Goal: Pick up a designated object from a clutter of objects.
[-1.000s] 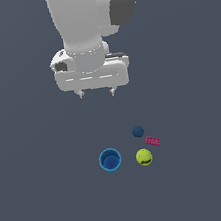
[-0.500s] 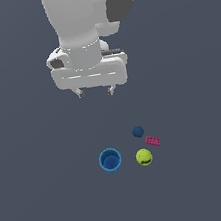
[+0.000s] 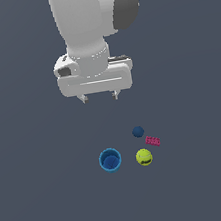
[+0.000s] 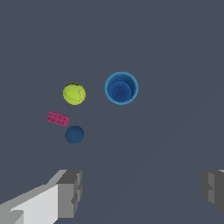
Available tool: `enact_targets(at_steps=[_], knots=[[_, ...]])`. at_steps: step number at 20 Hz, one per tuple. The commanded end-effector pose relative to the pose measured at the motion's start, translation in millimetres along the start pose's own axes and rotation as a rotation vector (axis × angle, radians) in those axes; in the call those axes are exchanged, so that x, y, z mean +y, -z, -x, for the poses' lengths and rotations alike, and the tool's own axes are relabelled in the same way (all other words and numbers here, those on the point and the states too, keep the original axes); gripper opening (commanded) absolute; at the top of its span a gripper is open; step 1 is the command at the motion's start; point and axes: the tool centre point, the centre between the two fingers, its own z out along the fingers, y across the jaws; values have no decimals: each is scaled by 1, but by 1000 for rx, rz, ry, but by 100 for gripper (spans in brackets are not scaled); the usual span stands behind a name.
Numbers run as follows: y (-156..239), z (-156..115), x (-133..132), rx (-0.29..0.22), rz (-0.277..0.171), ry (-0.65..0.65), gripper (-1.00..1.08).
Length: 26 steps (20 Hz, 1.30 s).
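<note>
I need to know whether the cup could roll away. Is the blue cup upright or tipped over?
Upright. The blue cup shows a full round rim with its mouth facing up and its inner floor visible in both views.

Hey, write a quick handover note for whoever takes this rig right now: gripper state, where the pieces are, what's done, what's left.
Gripper: open, empty, held high above the clutter, holding nothing.
Pink brick: flat on the floor, at the exterior view's right edge of the group, between the dark blue ball and the yellow-green ball, apart from both.
Blue cup: upright, to the exterior view's left of the yellow-green ball.
Done: nothing grasped yet.
Left: line up over the brick, descend, close on it, lift. The balls sit close by, so they may get nudged.
</note>
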Motion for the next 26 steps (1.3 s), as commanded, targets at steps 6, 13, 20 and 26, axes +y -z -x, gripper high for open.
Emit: enact_targets(at_steps=[6,13,20,26], knots=[[-35,-16,-25,-10,25,188,100],[-88,-32,-64,-26,45,464,100],[-146,-39,-111,-40,48,757,100],[-195,-37,-150,-46,35,994,100]])
